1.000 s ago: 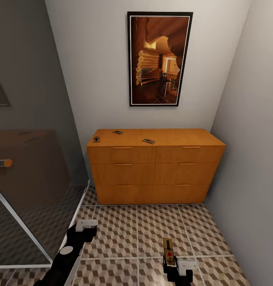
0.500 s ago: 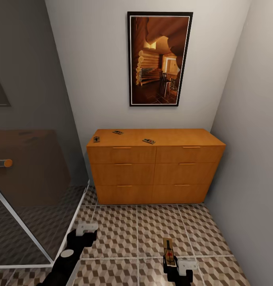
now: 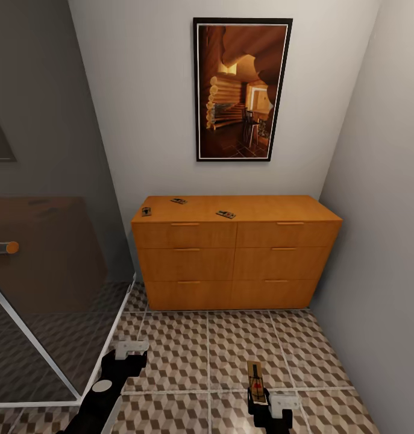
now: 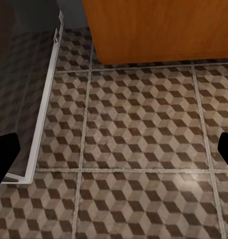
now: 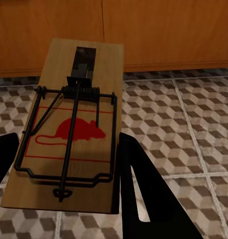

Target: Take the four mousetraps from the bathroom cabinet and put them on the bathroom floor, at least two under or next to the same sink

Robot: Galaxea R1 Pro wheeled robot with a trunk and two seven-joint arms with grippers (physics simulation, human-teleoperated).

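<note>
- Right gripper (image 3: 258, 402) pinches a mousetrap (image 5: 74, 134) (red mouse mark up) above the bathroom floor (image 3: 188, 349).
- Left gripper (image 4: 114, 154) spread, empty.
- Three mousetraps (image 3: 225, 214) atop the cabinet (image 3: 237, 259).

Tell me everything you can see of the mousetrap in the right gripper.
The mousetrap is a flat tan wooden board with a dark wire bar, coiled spring, a dark metal tab at its far end and a red mouse print. The right gripper is shut on its near end, holding it above the floor, pointing toward the cabinet.

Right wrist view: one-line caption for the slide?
Right gripper holds a mousetrap above the bathroom floor, facing the cabinet.
</note>
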